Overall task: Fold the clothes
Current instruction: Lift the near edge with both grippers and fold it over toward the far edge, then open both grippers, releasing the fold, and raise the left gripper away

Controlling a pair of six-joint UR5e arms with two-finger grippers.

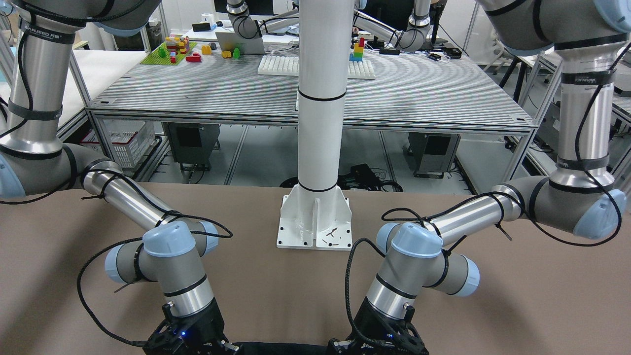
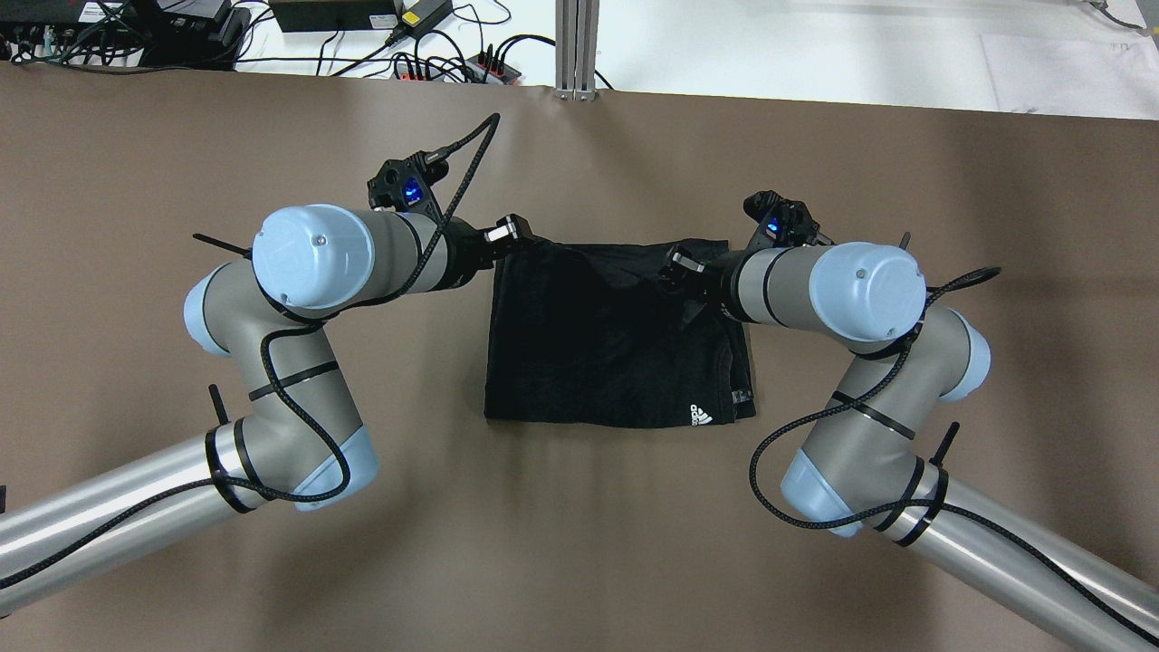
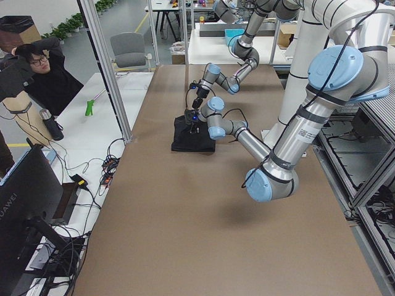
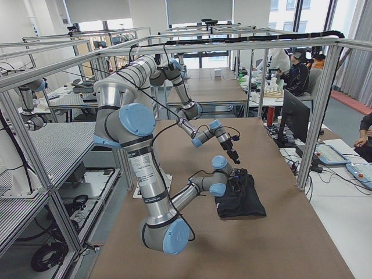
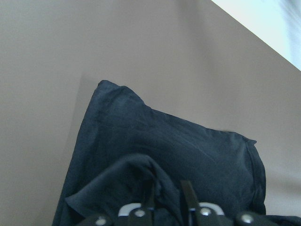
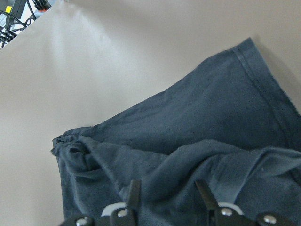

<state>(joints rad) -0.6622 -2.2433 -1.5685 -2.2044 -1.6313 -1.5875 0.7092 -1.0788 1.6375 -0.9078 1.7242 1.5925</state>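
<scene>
The black T-shirt [image 2: 607, 344] lies folded into a rough rectangle on the brown table [image 2: 579, 525], with a small white logo [image 2: 699, 415] near its near right corner. Its chest print is hidden. My left gripper [image 2: 518, 237] is at the shirt's far left corner. In the left wrist view [image 5: 168, 188] its fingers stand close together, opening, having let go of the cloth. My right gripper [image 2: 673, 265] is over the far right part. In the right wrist view [image 6: 165, 186] its fingers are partly open, with a thick bunch of cloth [image 6: 197, 160] raised between them.
The white robot pedestal [image 1: 315, 217] stands at the table's robot side. Cables and power strips [image 2: 435, 59] lie past the far edge. An operator [image 3: 43, 68] sits beside the table, next to monitors [image 4: 293, 119]. Bare brown table surrounds the shirt.
</scene>
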